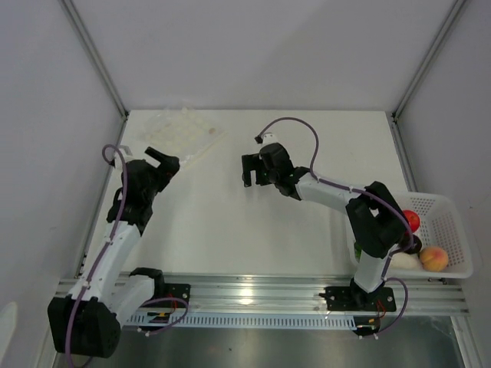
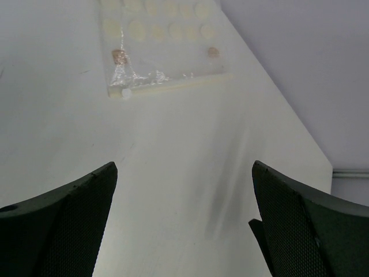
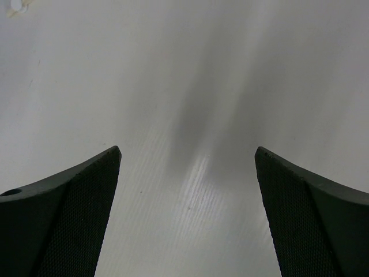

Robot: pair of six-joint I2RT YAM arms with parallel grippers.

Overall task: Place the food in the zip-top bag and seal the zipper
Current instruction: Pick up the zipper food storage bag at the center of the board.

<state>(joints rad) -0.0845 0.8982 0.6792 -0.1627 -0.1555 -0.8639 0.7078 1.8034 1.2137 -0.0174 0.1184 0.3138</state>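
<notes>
The clear zip-top bag (image 1: 182, 132) lies flat at the far left of the table; it also shows in the left wrist view (image 2: 158, 43), with its zipper strip (image 2: 173, 82) along the near edge. My left gripper (image 1: 163, 162) is open and empty, just short of the bag. My right gripper (image 1: 251, 170) is open and empty over bare table at mid-table. The food sits in the white basket (image 1: 445, 234) at the right: a red round one (image 1: 412, 220), an orange-peach one (image 1: 434, 258), a white radish (image 1: 405, 261). The green and purple pieces are mostly hidden behind my right arm.
Grey walls close in the table on the left, back and right. A metal rail (image 1: 253, 295) runs along the near edge. The basket hangs over the table's right edge.
</notes>
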